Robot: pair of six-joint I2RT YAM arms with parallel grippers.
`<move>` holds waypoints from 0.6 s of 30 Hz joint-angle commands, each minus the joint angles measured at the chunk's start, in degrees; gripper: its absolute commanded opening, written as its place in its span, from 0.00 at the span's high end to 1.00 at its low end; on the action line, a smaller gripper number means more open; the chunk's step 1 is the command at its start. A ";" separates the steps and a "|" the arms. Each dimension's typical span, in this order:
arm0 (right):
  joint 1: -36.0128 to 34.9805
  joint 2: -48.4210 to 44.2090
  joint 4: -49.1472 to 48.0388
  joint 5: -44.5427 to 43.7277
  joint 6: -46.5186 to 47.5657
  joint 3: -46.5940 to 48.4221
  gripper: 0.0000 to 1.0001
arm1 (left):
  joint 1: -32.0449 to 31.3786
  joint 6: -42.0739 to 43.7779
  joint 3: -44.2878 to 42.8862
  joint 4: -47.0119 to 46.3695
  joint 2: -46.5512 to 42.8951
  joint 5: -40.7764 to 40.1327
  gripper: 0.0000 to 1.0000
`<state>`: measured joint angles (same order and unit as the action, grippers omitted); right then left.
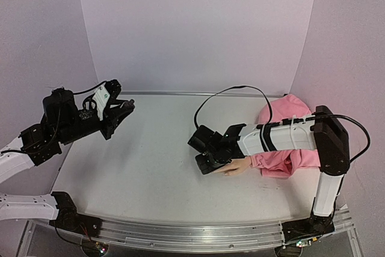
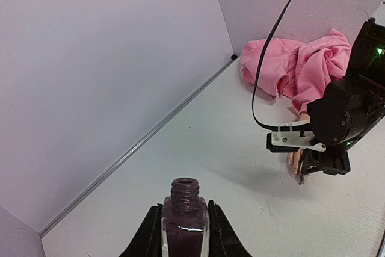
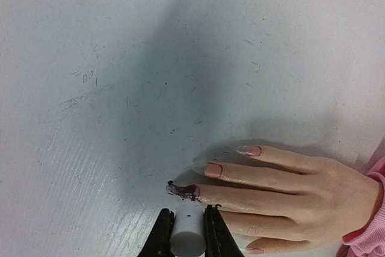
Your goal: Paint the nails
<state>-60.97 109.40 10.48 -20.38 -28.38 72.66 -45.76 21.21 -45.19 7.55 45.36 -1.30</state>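
In the top view, at centre right, the right gripper (image 1: 216, 167) is covering most of the mannequin hand (image 1: 239, 167). The nails (image 3: 212, 170) are lying hidden beneath it there. In the right wrist view, the white cap (image 3: 187, 233) is running off the bottom edge. The hand's wrist is leaving the frame at lower right. In the left wrist view, the bottom edge is cutting off the polish bottle (image 2: 185, 224), and the right gripper is masking the fingers at right.

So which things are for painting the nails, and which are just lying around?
For the job: nails, mannequin hand, open polish bottle, white brush cap.
Just lying about: pink sleeve, black cable.
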 commanded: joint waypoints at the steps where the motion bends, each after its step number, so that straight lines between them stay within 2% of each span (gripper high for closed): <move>1: -0.12 -0.07 2.50 -1.32 -0.08 0.64 1.00 | -0.12 0.64 -0.12 -2.21 -0.75 -0.46 1.00; 18: -0.05 1.42 1.79 -1.15 0.45 0.65 1.00 | -0.12 0.61 -0.17 -2.10 -0.72 -0.37 1.00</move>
<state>-60.95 109.91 10.48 -20.38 -28.32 72.66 -45.76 21.21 -45.19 7.55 45.36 -1.30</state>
